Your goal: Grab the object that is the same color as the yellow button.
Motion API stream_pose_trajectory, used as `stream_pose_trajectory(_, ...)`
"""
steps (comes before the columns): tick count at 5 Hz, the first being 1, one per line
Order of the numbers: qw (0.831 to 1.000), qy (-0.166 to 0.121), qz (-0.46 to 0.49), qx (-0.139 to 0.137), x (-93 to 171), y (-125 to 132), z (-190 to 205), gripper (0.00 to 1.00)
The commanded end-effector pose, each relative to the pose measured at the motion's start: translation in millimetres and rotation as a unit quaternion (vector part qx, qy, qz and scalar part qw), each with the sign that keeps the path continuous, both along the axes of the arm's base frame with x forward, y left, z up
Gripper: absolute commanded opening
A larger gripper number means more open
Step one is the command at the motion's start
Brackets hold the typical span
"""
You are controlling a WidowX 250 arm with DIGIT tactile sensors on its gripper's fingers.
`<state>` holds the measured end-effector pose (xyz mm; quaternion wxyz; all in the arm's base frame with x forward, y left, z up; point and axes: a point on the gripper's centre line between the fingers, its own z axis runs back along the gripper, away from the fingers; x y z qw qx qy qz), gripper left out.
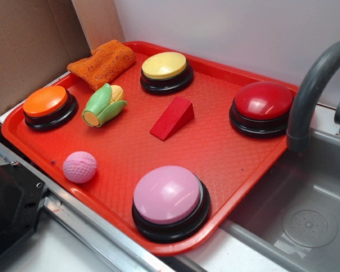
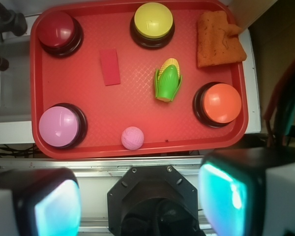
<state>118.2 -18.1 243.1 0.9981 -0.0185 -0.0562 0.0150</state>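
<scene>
Nearest the wrist lens, the gripper (image 2: 137,196) fills the bottom of the frame, fingers (image 2: 54,206) spread wide and apparently empty, short of the red tray (image 2: 137,150). Just right of tray centre lies the corn cob (image 2: 168,81), below the yellow button (image 2: 153,19) at top centre

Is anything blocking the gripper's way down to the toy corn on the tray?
Nothing visible does. The corn lies uncovered on the red tray, apart from the orange button and yellow button; the open gripper is above.
</scene>
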Motion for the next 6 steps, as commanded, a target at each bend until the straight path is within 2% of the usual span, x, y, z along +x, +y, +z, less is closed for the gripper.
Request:
stream_pose_trajectory(1, 1.0, 0.0, 0.0, 0.0, 0, 0, 0, 1.0)
stream_pose_trajectory(2, 1.0, 0.012, 0.021, -0.015, 29, 9, -2, 1.0)
stream_pose_trajectory(4, 0.998, 0.032, 0.061, 0.012, 75, 23, -20, 1.0)
stream_pose_trajectory(5, 0.995, 0.06, 0.073, 0.025, 88, 29, -46, 1.0)
stream_pose_trajectory(6, 0.991, 0.075, 0.097, 0.056, 97, 39, -74, 1.0)
